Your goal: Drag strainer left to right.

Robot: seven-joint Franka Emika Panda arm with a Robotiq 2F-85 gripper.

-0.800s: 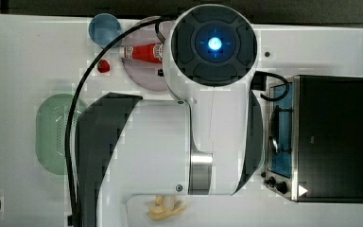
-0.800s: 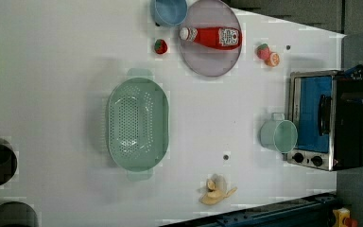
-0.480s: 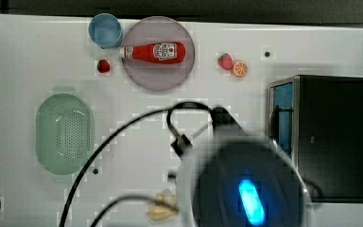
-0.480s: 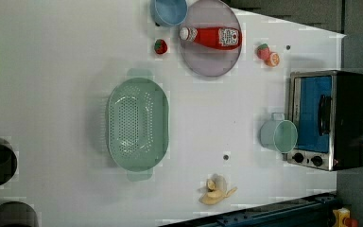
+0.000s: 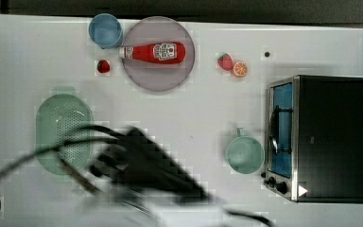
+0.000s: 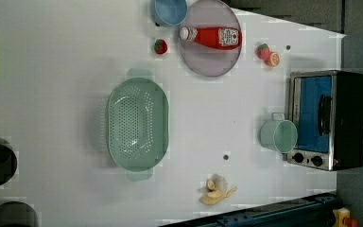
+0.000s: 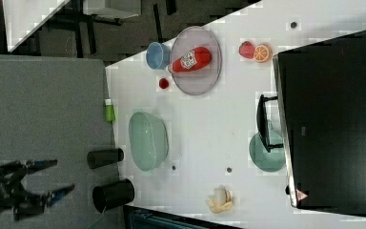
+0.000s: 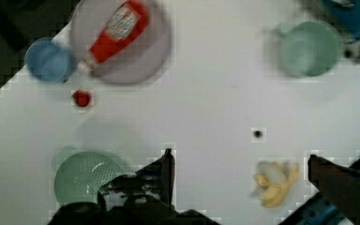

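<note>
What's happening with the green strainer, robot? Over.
Gripper open, empty. Strainer untouched at left view's left. Mug and toaster oven sit rightward.

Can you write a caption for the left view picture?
Pale green perforated plastic strainer on a white table, well apart from the mint-green mug.

One strainer (image 6: 137, 124), two mugs (image 6: 278, 135) (image 6: 168, 10)

Your white surface (image 6: 52, 94) carries the strainer (image 6: 137, 124), a grey plate (image 6: 210, 59), blue cup (image 6: 168, 11), mint mug (image 6: 278, 135), toaster oven (image 6: 328, 119), peeled banana (image 6: 216, 190), and small toy fruits (image 6: 268, 54) beside the plate.
</note>
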